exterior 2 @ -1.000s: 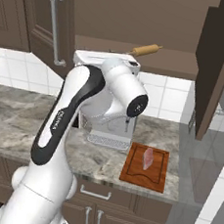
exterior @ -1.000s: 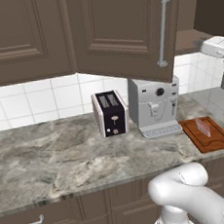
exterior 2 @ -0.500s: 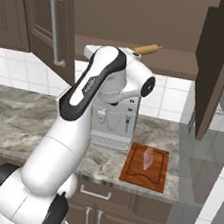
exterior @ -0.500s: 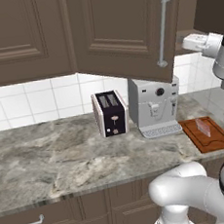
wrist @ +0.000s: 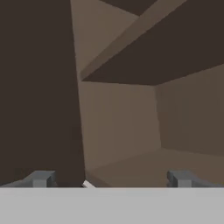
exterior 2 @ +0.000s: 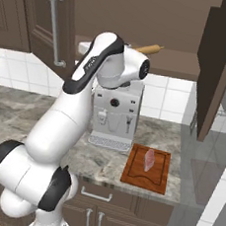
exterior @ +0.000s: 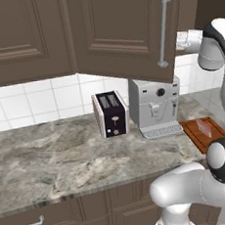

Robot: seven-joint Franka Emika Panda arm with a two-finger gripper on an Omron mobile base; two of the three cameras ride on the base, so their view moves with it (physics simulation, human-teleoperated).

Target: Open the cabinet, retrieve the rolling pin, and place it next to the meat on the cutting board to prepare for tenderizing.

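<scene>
The cabinet (exterior 2: 145, 19) stands with both doors swung out, the left door (exterior 2: 41, 22) carrying a long silver handle (exterior 2: 56, 29). The rolling pin (exterior 2: 148, 49) lies on the cabinet's lower shelf, partly behind my arm. My gripper (wrist: 109, 179) is open with nothing between its fingertips (wrist: 40, 178), and it faces into the bare cabinet interior beside the dark door edge. My wrist (exterior: 210, 50) is raised to shelf height, just right of the open door (exterior: 125, 29). The meat (exterior 2: 150, 160) rests on the cutting board (exterior 2: 130, 174) on the counter below.
A coffee machine (exterior 2: 115, 115) stands under the cabinet, left of the board. A black toaster (exterior: 111, 113) sits further left on the marble counter (exterior: 50, 160). The right door (exterior 2: 220, 62) juts out into the room. Drawers with short handles (exterior 2: 95, 195) run below.
My arm has risen and reached up toward the cabinet opening, bringing the hand level with the shelf. The jaws have stayed open. Nothing on the counter has moved.
</scene>
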